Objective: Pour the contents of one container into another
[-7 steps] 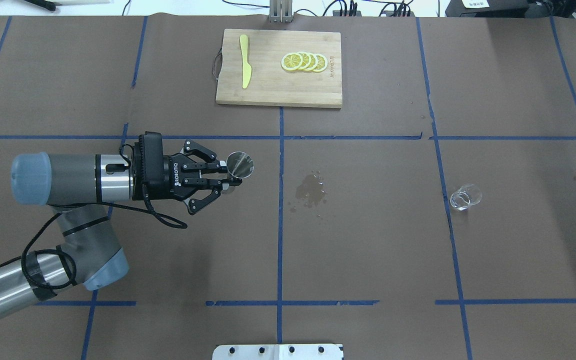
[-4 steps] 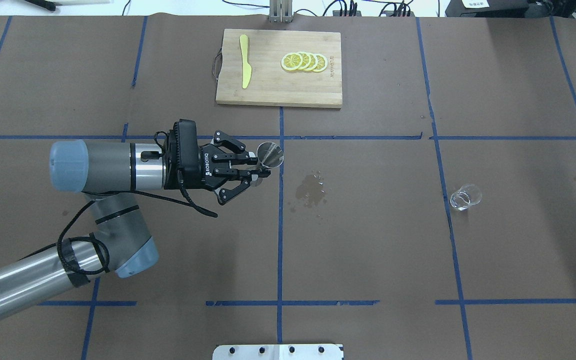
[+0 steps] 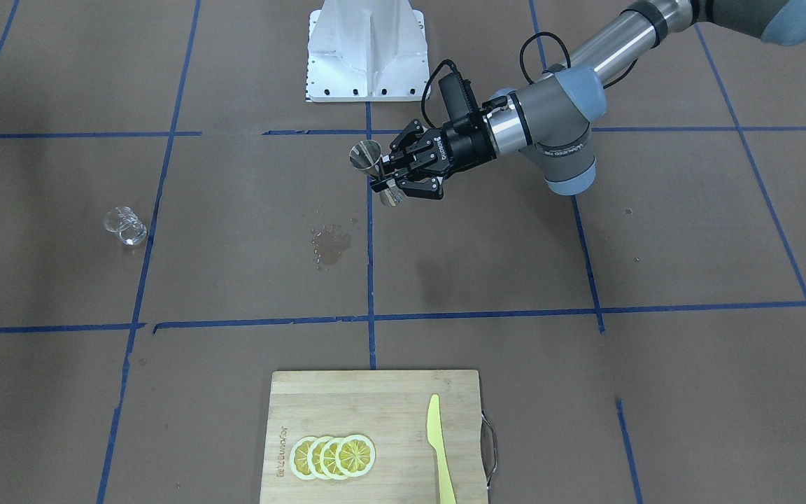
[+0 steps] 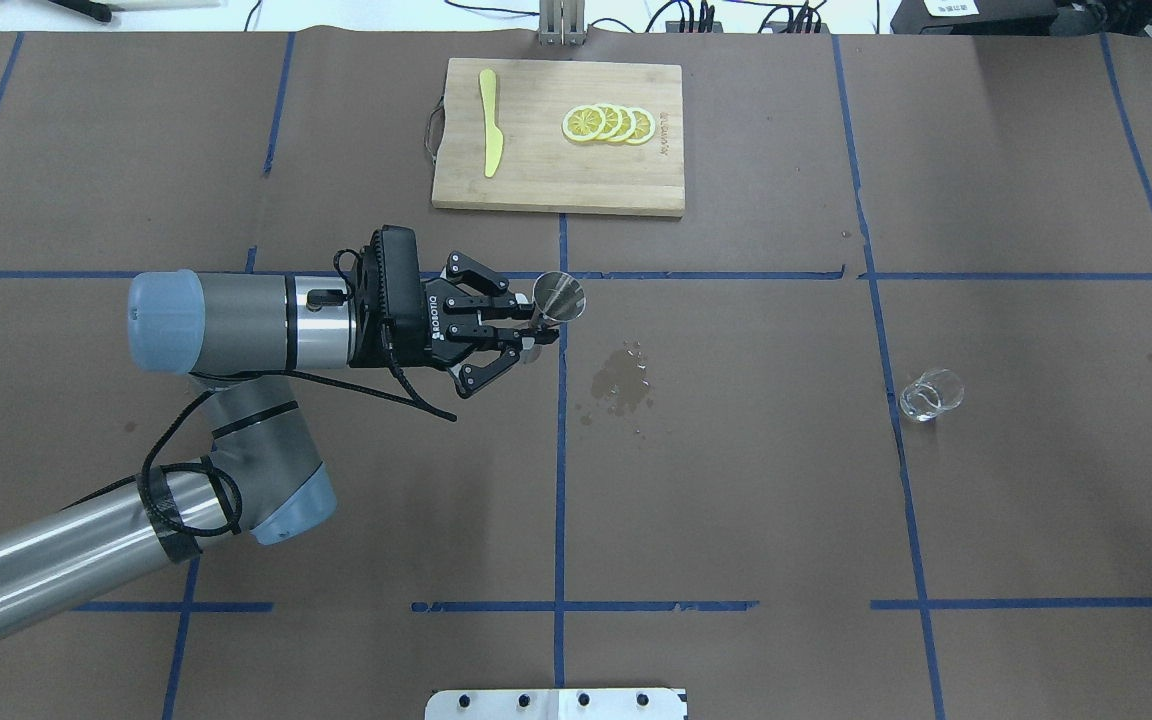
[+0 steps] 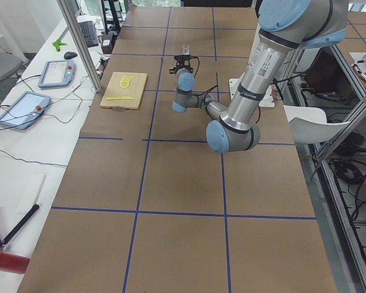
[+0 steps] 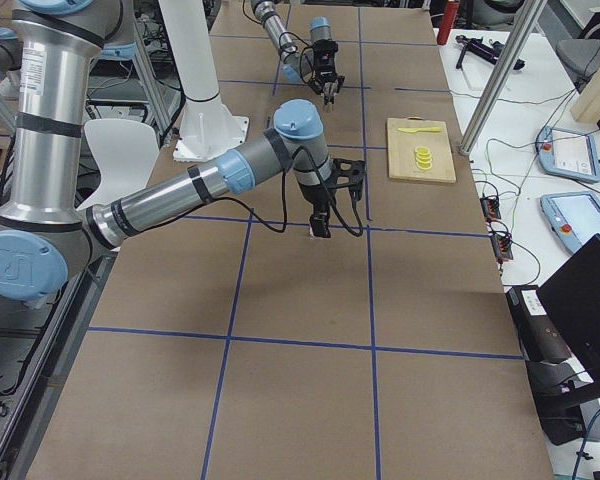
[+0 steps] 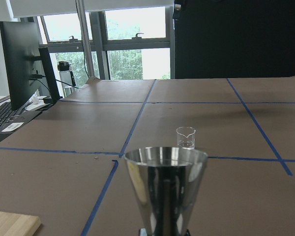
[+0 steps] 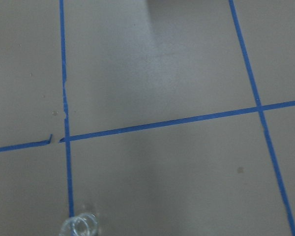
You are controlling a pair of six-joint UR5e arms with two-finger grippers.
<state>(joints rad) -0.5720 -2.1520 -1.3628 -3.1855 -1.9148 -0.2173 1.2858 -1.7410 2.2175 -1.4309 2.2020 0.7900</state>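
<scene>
Starts at the left with the left tool, lying level above the worktop and pointing toward the robot's right. Pinches the jigger at its narrow waist, pressed onto it from both sides. Holds it clear of the worktop, long axis upright, wide mouth up, rim level in the left wrist view.

Next, a little to the right and nearer the robot, finds a wet patch on the brown paper, near the jigger but apart from it. Beyond, at the far edge, finds a board bearing a knife and a row of lemon slices.

Farther right, well apart from the jigger, finds the glass standing upright just right of a blue tape line.

Mostly hides the jigger's lower cone behind the tool in the overhead view, and cuts it off at the bottom edge of the left wrist view. Cannot tell whether jigger or glass holds liquid. Catches only the top of the glass, blurred, at the lower edge of the right wrist view. Shows the right tool in the right side view alone, small, hanging over the worktop, spread wide open.
</scene>
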